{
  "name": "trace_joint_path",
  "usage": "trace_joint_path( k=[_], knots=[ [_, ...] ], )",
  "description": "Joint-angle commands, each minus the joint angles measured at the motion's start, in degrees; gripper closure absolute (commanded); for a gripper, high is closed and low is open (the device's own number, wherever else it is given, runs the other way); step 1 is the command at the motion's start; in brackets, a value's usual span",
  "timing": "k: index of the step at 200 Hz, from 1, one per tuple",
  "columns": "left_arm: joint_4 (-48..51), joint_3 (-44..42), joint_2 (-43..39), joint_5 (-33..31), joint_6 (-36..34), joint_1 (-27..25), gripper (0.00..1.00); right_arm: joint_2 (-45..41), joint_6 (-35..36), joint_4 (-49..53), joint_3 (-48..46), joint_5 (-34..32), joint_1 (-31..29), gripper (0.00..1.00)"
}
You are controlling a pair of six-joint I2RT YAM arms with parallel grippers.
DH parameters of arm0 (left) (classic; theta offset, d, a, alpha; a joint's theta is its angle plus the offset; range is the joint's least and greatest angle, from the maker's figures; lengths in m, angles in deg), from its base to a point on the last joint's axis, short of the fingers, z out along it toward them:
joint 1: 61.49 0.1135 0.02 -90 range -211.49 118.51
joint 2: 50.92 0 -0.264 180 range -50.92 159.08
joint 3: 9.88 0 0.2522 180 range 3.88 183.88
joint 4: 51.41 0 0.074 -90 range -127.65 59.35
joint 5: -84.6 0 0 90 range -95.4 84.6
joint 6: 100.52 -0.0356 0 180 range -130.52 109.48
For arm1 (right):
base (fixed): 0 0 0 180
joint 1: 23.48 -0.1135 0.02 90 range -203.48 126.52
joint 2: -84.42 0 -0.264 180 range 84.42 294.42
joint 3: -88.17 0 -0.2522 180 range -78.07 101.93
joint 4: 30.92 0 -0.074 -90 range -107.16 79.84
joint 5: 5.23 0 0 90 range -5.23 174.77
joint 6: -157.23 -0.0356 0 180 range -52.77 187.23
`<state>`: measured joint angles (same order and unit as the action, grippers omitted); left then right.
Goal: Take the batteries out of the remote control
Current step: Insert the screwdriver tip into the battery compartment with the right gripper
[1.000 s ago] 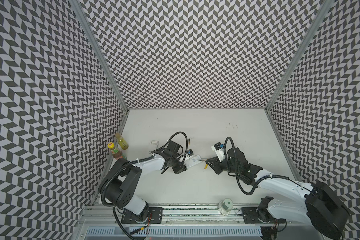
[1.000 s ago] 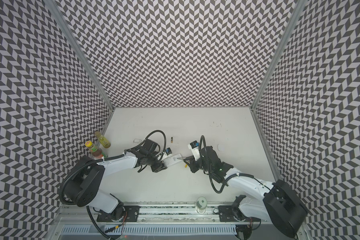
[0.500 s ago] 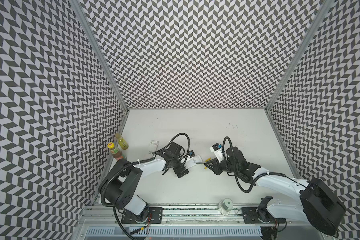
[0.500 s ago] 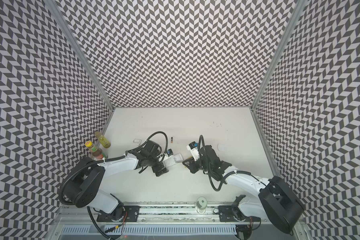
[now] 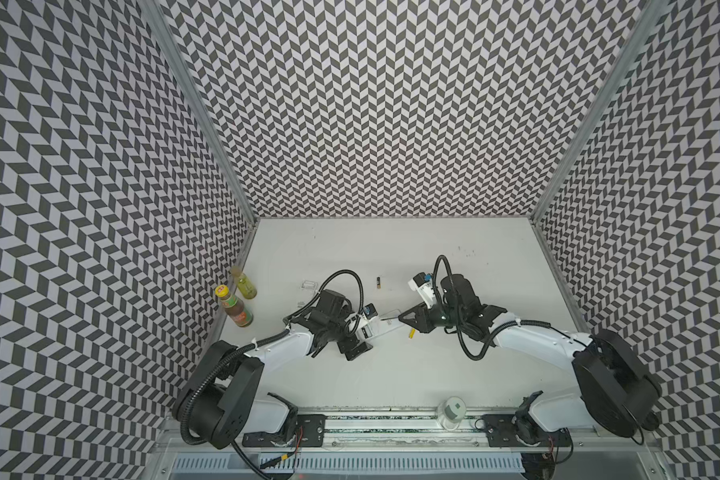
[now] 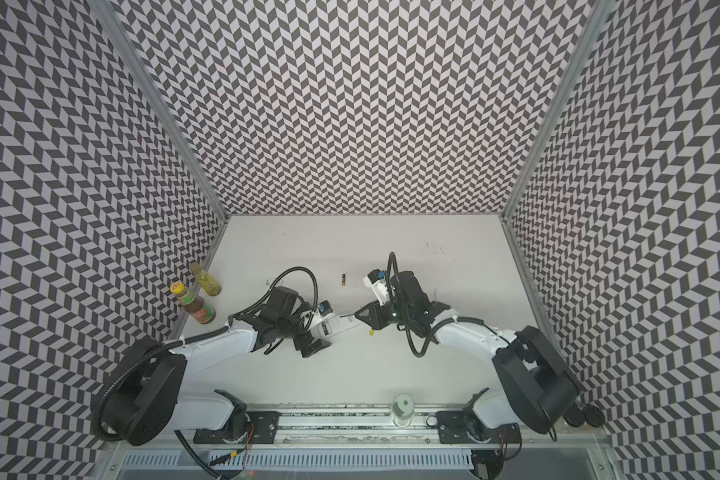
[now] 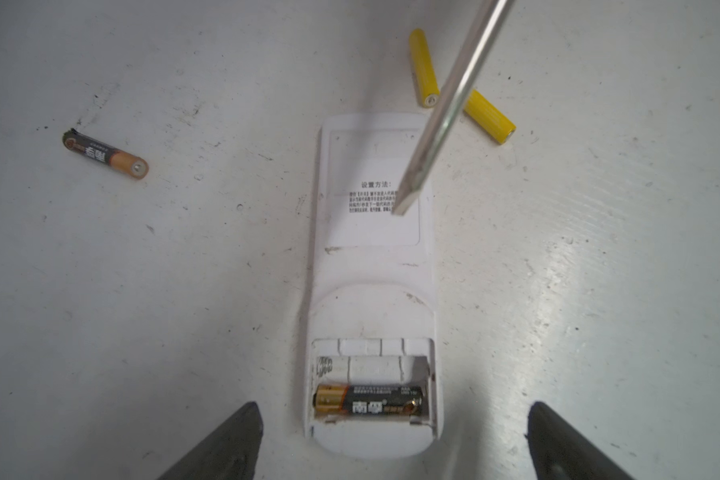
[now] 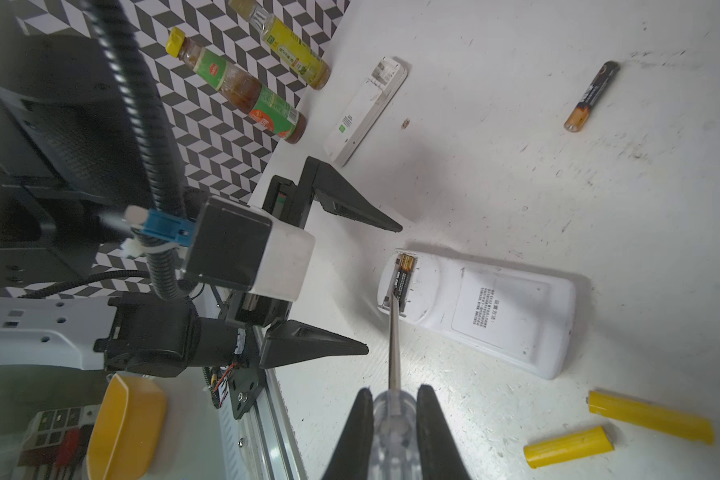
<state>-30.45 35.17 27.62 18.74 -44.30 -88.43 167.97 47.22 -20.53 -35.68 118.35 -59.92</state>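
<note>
Newly opened left gripper point(image 7: 394, 405) flanks remote point(image 7: 371, 257); right gripper point(image 8: 395, 390) clamps screwdriver point(image 8: 393, 353); only wrist views show loaded battery point(image 8: 404, 270).

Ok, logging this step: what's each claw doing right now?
Left claw: open, holding nothing.
Right claw: shut on the screwdriver.

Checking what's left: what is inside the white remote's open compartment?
One black cylindrical battery with a gold end fills one slot; the other slot is empty. Nothing hidden there.

Both top views look down from high up, far away, at the whole table point(image 5: 391, 249). The two wrist cameras sit low and close. Both show the white remote point(image 7: 375, 270).
</note>
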Motion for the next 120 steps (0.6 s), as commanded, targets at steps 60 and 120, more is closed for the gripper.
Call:
trace_joint_path(
  k=[60, 120],
  knots=[
    [-1.8, 1.9, 5.2, 0.7, -1.8, 0.3, 0.1, 8.9, -2.3, 2.4, 8.4, 7.1, 0.2, 1.0],
    [-2.8, 1.9, 6.6, -0.4, -3.0, 0.3, 0.19, 14.1, -4.9, 3.4, 11.0, 8.2, 0.2, 1.0]
  ],
)
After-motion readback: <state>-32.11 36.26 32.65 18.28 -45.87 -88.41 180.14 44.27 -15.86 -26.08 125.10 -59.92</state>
